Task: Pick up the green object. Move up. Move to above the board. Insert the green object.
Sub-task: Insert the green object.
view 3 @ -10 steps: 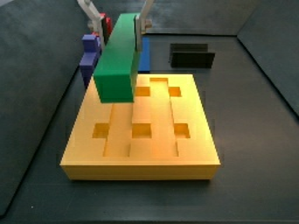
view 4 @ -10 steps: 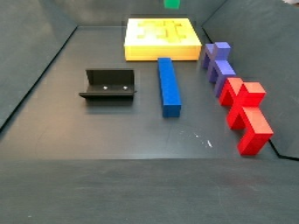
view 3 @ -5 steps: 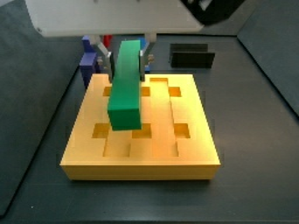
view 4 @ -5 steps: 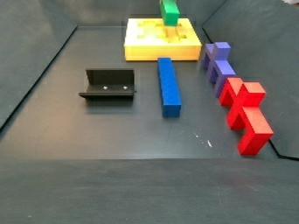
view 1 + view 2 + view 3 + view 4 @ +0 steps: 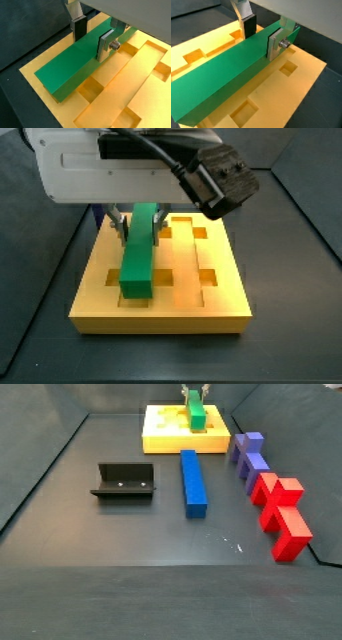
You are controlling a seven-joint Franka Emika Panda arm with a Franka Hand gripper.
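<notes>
Green and long, the bar [image 5: 138, 253] hangs in the gripper [image 5: 93, 36], clamped across its width near the middle, with a silver finger [image 5: 276, 44] pressed flat on one long side and the other finger [image 5: 79, 26] on the far side. In both wrist views the grip looks firm, the dark pads flush against the green faces.

It sits right over the board [image 5: 227, 298], running lengthwise along one of the grooves. From a side view its near end looks very close to the yellow top, down among the square holes [image 5: 207, 278], though I can't tell whether it touches or has begun to seat. In a wrist view the bar [image 5: 224, 85] lies parallel to the groove line and slightly above it, with holes showing beside and beneath.

So picking up, lifting and carrying across look done; this is the insertion step. To my eye the next move is a slow straight descent, keeping the bar square to the groove so neither end catches an edge, and only then letting go.

Close to the board, the blue bar [image 5: 193, 480] and the purple [image 5: 249, 458] block lie on the floor, with the fixture and the red block farther off.
</notes>
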